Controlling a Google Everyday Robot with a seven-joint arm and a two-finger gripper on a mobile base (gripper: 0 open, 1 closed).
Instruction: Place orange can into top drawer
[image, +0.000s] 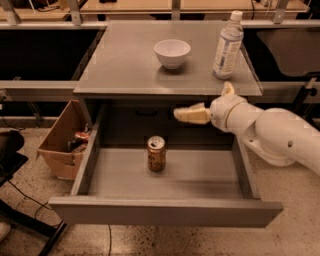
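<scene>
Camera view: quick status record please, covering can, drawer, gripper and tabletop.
orange can: upright inside the top drawer, standing free
drawer state: pulled open
gripper: above the drawer's right rear, fingers open, empty, apart from the can
table: white bowl and water bottle on top
floor, left: cardboard box

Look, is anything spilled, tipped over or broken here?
No, nothing stands out. The orange can stands upright in the open top drawer, the bowl and water bottle stand upright on the table, and the gripper hangs open above the drawer, apart from the can.
</scene>
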